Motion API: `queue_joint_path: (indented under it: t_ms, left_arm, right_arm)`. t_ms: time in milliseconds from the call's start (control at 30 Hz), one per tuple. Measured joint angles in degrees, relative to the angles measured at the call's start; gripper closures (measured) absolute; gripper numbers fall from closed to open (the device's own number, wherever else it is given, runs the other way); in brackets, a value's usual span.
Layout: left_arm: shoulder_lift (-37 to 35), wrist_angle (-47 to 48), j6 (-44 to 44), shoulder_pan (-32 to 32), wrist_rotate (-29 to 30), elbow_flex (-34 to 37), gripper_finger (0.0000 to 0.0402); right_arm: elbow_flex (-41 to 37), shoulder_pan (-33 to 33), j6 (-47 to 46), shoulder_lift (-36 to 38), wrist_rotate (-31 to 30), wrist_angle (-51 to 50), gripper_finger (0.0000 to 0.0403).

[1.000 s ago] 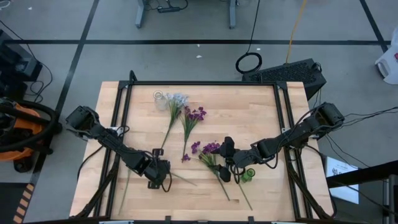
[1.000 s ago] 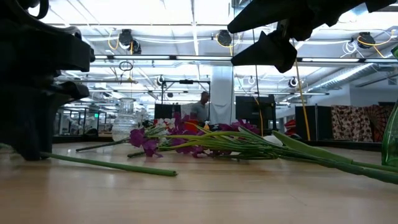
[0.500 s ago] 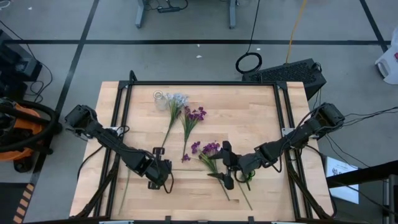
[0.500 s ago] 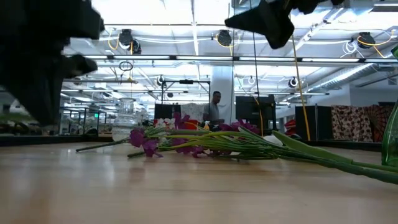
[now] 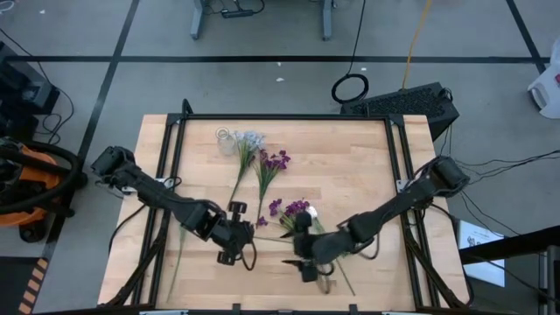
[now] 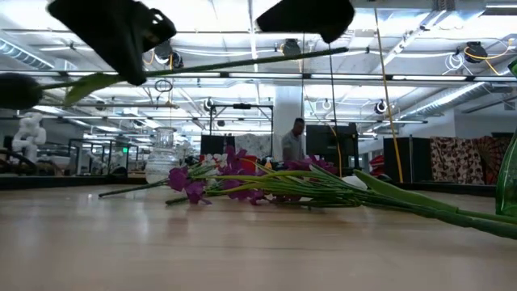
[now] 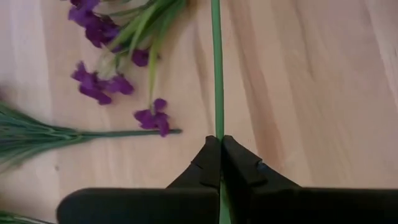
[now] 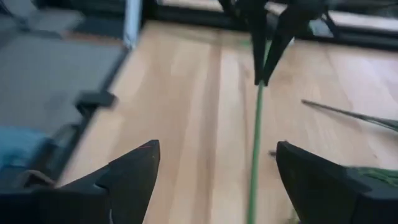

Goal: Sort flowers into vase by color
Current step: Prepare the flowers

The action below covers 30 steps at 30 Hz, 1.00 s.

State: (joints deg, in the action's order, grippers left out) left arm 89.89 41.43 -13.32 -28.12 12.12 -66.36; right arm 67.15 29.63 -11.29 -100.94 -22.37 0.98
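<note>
Your left gripper (image 7: 219,144) was clamped on a green stem (image 7: 216,68), lifted off the table (image 5: 350,157) near its front edge; your right gripper (image 8: 214,171) stood wide apart beside it.

This is a robotics lab or industrial workshop hall. The wooden table (image 5: 350,166) stands on a grey concrete floor marked with black tape lines (image 5: 262,59), cables (image 5: 350,87) trailing across it. Across the table, the low view shows an open ceiling with strip lights and ducts (image 6: 242,48), more workstations with monitors (image 6: 331,149), and a person (image 6: 296,144) (standing far back).
</note>
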Motion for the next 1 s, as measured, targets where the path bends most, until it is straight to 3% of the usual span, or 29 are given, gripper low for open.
queue_joint_path:
  t_ms: [167,333,733,1000]
  left_arm:
    - [0.0,0.1,2.8,1.9,0.2,0.0,0.0397]
    - [0.0,-0.5,4.9,2.2,0.1,0.0,0.0397]
    - [0.0,-0.5,4.8,2.2,0.4,0.0,0.0398]
    - [0.0,-0.6,4.8,2.2,0.6,0.0,0.0394]
  right_arm:
    - [11.2,-0.1,0.0,-6.7,-6.4,-14.0,0.009]
    - [16.0,-1.5,0.0,-11.3,-7.5,-17.0,0.0105]
    - [16.8,-3.8,-2.6,-12.7,-7.6,-17.5,0.0261]
    - [16.8,-3.8,-3.6,-12.7,-7.4,-20.0,0.0333]
